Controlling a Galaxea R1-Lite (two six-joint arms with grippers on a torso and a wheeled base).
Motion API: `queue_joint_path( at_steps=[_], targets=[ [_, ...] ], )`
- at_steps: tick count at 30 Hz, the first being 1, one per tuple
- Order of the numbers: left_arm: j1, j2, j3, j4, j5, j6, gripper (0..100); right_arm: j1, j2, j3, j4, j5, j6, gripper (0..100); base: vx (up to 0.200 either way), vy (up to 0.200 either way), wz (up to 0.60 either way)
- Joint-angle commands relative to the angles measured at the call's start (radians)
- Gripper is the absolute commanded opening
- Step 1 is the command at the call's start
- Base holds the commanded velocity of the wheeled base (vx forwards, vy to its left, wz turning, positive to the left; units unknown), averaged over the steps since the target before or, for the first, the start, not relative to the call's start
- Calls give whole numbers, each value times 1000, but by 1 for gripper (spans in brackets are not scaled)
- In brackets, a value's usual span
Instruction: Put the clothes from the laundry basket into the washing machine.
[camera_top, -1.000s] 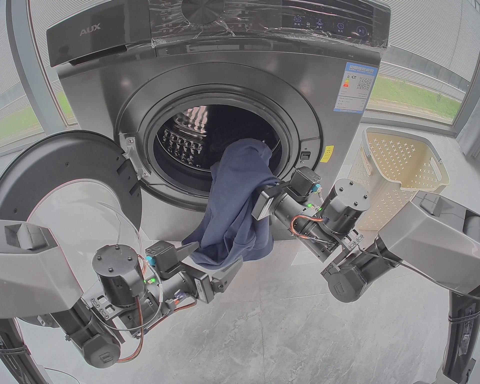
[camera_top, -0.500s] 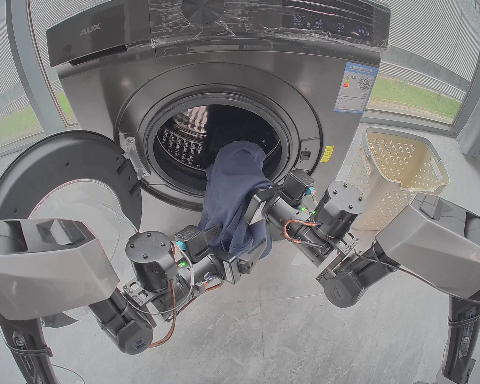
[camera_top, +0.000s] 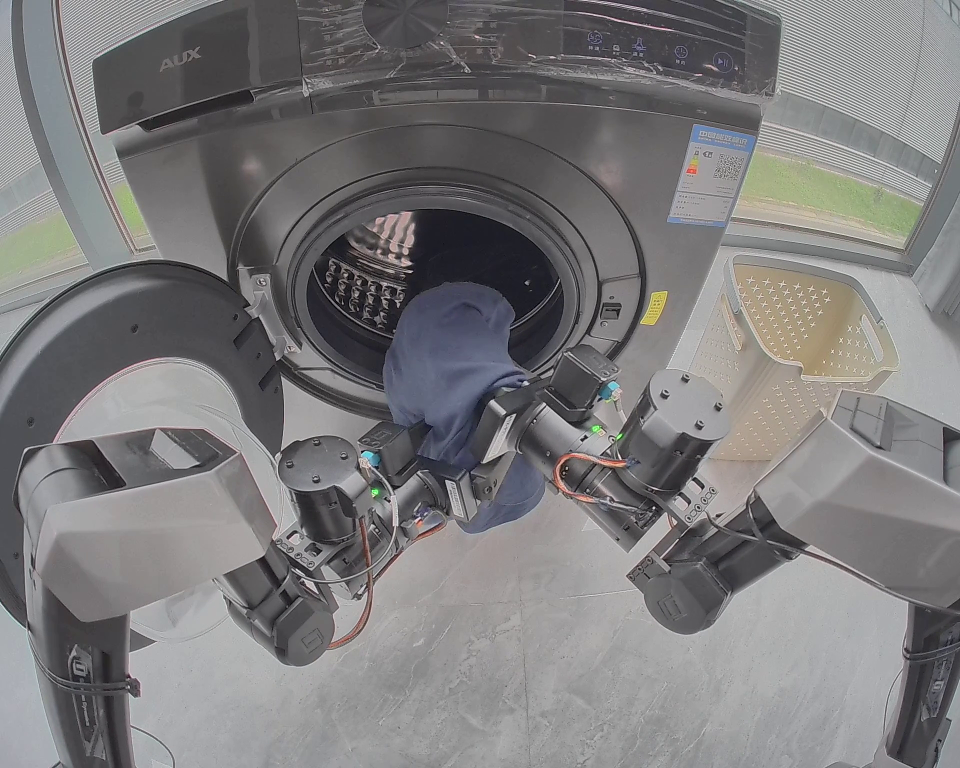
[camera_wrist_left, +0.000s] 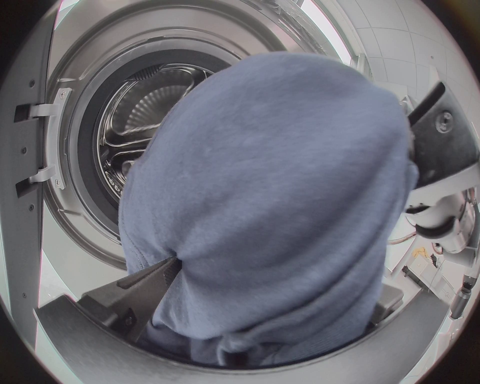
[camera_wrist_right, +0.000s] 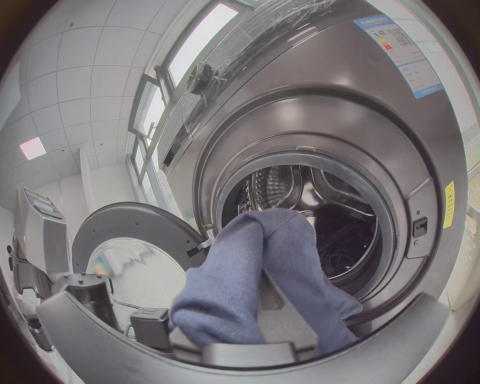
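A dark blue garment (camera_top: 448, 352) hangs over the lip of the washing machine's (camera_top: 420, 150) open drum (camera_top: 372, 285). My right gripper (camera_top: 482, 415) is shut on the garment at its right side, and the cloth drapes over its fingers (camera_wrist_right: 274, 300). My left gripper (camera_top: 478, 492) sits under the garment's hanging end, open, with the cloth bunched between its spread fingers (camera_wrist_left: 145, 285). In the left wrist view the garment (camera_wrist_left: 280, 200) hides most of the drum mouth. Dark clothes (camera_wrist_right: 345, 240) lie inside the drum.
The round door (camera_top: 130, 330) stands swung open at the left, close to my left arm. A cream laundry basket (camera_top: 800, 330) stands on the floor to the right of the machine. Grey tiled floor lies in front.
My left arm has come down a little and moved right, coming in under the garment and gathering its hanging end. My right gripper has carried the garment a little left, toward the drum.
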Motion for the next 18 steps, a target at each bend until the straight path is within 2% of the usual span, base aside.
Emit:
queue_joint_path(
  at_steps=[1, 7, 8, 18],
  targets=[
    [15, 40, -36, -2, 9, -1, 100, 12, -6, 14, -1, -1, 1, 0, 0, 0, 0],
    [11, 40, -46, -2, 14, -2, 100, 20, -5, 16, 0, -4, 2, 0, 0, 0, 0],
    [9, 40, -46, -2, 14, -1, 0, 20, -6, 16, 0, -4, 2, 0, 0, 0, 0],
    [22, 11, -16, -4, 25, 1, 0, -10, -16, 16, -3, -12, 11, 0, 0, 0, 0]
  ],
)
